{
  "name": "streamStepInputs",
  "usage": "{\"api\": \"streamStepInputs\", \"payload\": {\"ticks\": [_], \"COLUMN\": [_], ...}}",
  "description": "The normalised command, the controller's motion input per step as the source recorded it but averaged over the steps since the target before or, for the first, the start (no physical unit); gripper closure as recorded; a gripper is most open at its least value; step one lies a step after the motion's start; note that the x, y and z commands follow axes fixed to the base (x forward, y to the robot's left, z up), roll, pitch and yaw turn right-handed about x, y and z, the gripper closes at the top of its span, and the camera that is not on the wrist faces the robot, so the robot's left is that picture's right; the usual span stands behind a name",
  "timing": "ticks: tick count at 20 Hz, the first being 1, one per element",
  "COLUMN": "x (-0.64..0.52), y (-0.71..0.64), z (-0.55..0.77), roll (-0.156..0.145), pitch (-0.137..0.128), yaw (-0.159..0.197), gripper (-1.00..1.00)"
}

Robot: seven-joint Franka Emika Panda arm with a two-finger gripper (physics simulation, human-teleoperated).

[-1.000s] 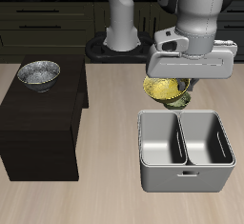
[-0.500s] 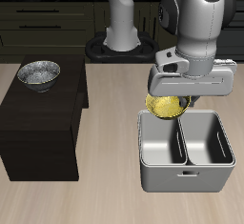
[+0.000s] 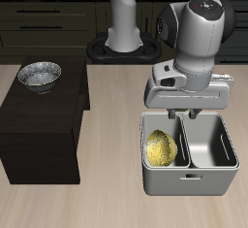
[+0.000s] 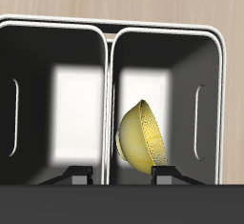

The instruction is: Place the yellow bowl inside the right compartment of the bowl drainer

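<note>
The yellow bowl [image 3: 161,148] lies inside the bowl drainer [image 3: 191,180], in the well on the side of the black cabinet. It is tilted up on its edge near the central wall, with its smooth underside [image 4: 143,137] showing in the wrist view. My gripper [image 3: 184,111] hangs just above the drainer's back rim, open, with nothing between its fingers. In the wrist view the fingertips [image 4: 164,176] stand wide apart over the drainer's central wall [image 4: 110,37], and the gripper [image 4: 120,178] is clear of the bowl. The other well holds nothing.
A black cabinet [image 3: 39,125] stands beside the drainer, with a silver-grey speckled bowl [image 3: 40,75] on its top. The robot's base [image 3: 121,43] is at the table's back, in front of dark kitchen cabinets.
The gripper came down and forward over the drainer with the yellow bowl, then opened. The bowl dropped from the fingers into the well beside the cabinet.
</note>
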Motion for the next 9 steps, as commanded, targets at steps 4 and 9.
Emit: {"api": "streamStepInputs", "payload": {"ticks": [4,9], "x": [-0.01,-0.12], "y": [-0.06,-0.03], "z": [-0.04,0.08], "roll": [-0.005,0.000], "pitch": [0.012,-0.018], "yaw": [0.001,0.011], "gripper": [-1.00,-1.00]}}
